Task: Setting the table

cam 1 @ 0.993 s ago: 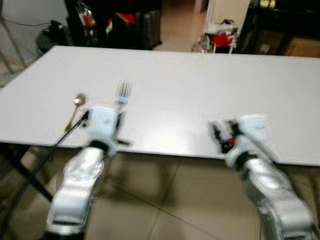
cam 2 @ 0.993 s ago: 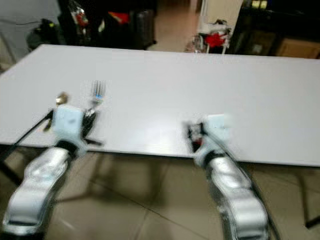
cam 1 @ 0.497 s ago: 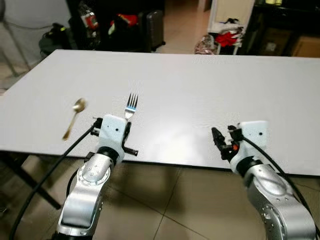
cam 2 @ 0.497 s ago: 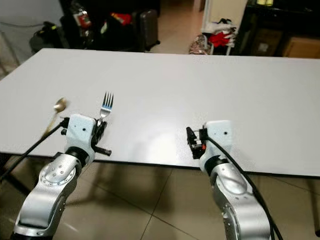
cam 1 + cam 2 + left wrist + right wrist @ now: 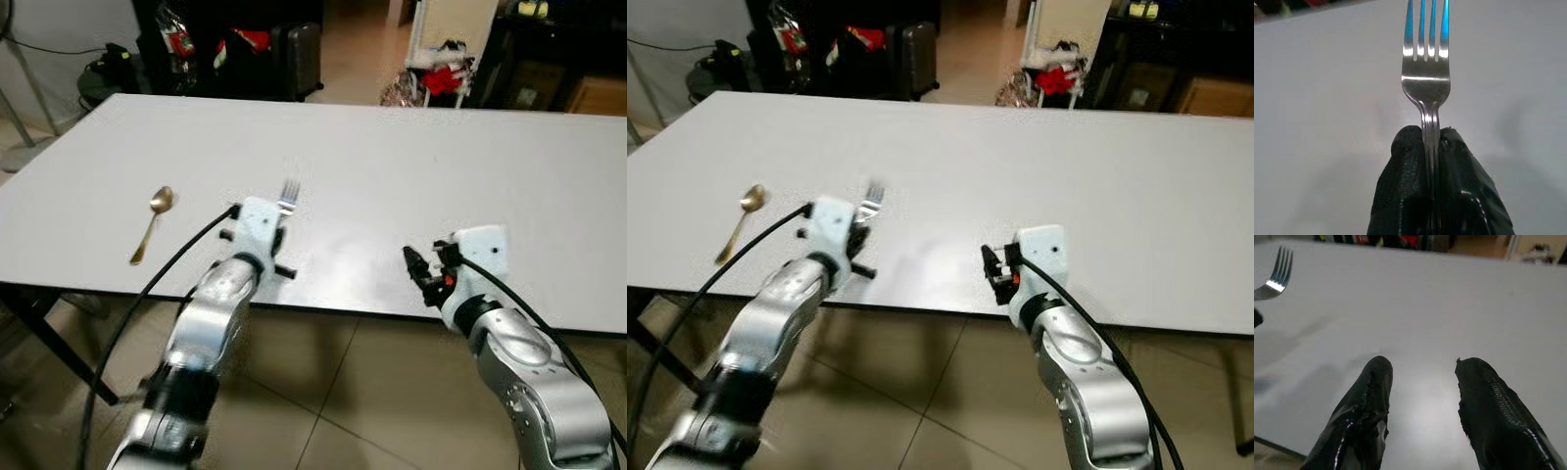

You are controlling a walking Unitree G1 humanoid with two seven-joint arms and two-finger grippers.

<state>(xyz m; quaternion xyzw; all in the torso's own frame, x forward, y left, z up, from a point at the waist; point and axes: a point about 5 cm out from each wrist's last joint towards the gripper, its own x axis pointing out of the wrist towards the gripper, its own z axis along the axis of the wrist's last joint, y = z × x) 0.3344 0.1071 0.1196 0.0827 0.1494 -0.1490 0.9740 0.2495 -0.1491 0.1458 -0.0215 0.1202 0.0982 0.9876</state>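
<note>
A silver fork (image 5: pixel 1426 78) sticks out forward from my left gripper (image 5: pixel 1431 139), which is shut on its handle; its tines (image 5: pixel 290 190) hover just over the white table (image 5: pixel 392 157) near the front edge. A gold spoon (image 5: pixel 152 221) lies on the table to the left of that gripper. My right gripper (image 5: pixel 1422 369) hangs open over the table's front edge (image 5: pixel 423 269), nothing between its black fingers (image 5: pixel 1371 396). The fork's head (image 5: pixel 1274 275) appears off to its side in the right wrist view.
Dark bags and clutter (image 5: pixel 225 49) stand beyond the table's far left. A white rack with red items (image 5: pixel 446 69) is at the far right, with a tiled floor (image 5: pixel 333 392) below the table's front edge.
My left arm has carried the fork forward and to the right, farther onto the table. The right gripper has barely moved. The spoon lies where it was.
</note>
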